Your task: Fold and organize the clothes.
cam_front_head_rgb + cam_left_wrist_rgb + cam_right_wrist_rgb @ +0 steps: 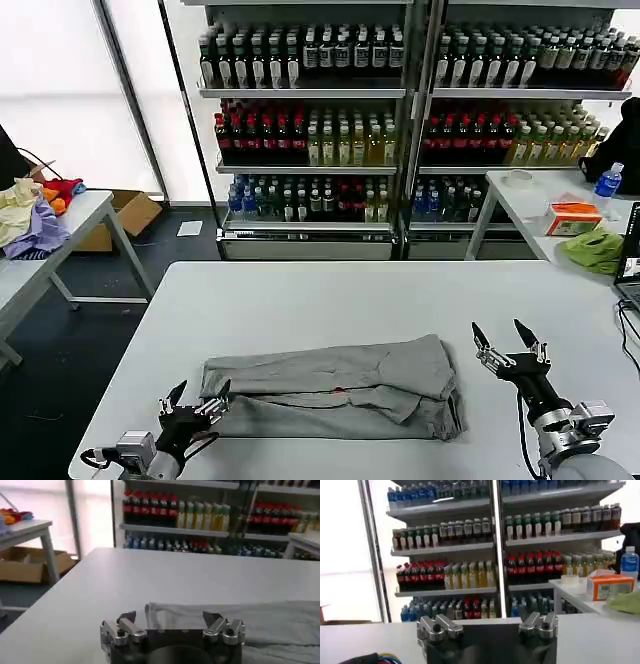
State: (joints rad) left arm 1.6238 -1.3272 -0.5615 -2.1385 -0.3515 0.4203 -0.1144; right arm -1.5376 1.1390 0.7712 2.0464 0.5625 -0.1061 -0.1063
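- At your far left, a side table holds a heap of yellow, purple and red garments, with a cardboard box on the floor beside it.
- Your left gripper sits low at the near left edge of the white table. Its fingers are spread apart and hold nothing, and they sit right at the left end of the grey shirt. In the left wrist view the gripper points at the shirt's edge.
- The shirt lies folded into a long band across the near middle of the table, with a small red spot at its fold.
- Your right gripper hovers just right of the shirt, apart from it, fingers spread and empty.
- Behind the table, shelves of bottles line the wall.
- At your far right, another table carries a water bottle, an orange box and a lime-green cloth.
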